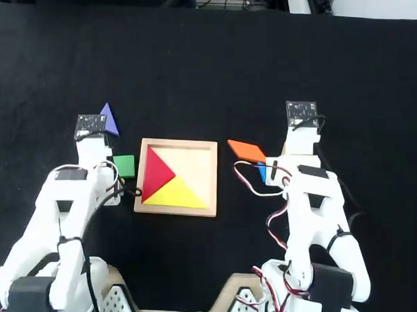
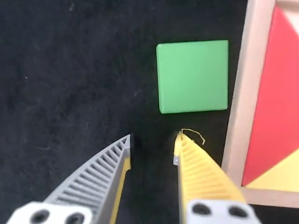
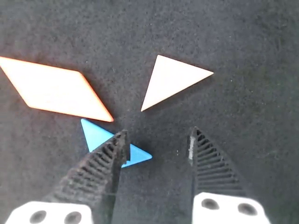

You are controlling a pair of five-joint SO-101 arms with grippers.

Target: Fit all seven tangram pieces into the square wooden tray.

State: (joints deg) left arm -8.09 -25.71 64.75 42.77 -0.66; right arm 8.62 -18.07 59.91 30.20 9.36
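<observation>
Black cloth covers the worktop, with cables along its far edge. At mid-worktop the square wooden tray holds a red triangle and a yellow triangle, so filling is judged early. Spread and empty, the left end effector stands just short of the green square beside the tray's rim, which it must next straddle and grip; the right end effector, also spread, hangs by the blue triangle.
</observation>
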